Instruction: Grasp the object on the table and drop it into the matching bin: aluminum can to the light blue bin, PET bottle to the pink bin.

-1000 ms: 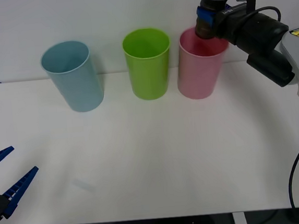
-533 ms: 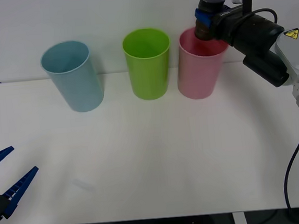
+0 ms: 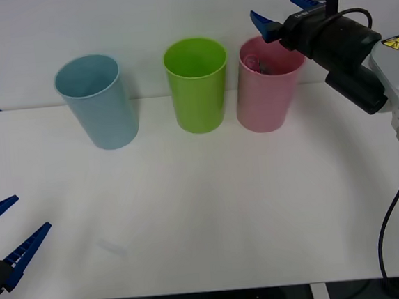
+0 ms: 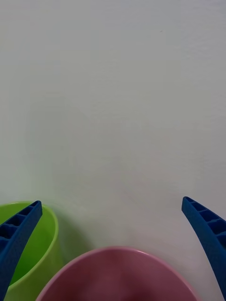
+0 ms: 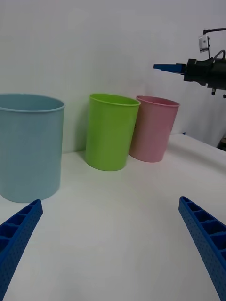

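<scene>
Bottle (image 3: 258, 65) lies down inside the pink bin (image 3: 265, 105), just a clear shape with a dark bit visible below the rim. The right hand (image 3: 280, 14) hangs above that bin with its blue fingers spread wide and nothing between them. The left hand (image 3: 8, 240) sits parked, fingers apart, at the near left edge of the table (image 3: 212, 211). I'd guess the bottle is light, stiff and slick; its middle looks the surest place to grip. The drop looks done.
</scene>
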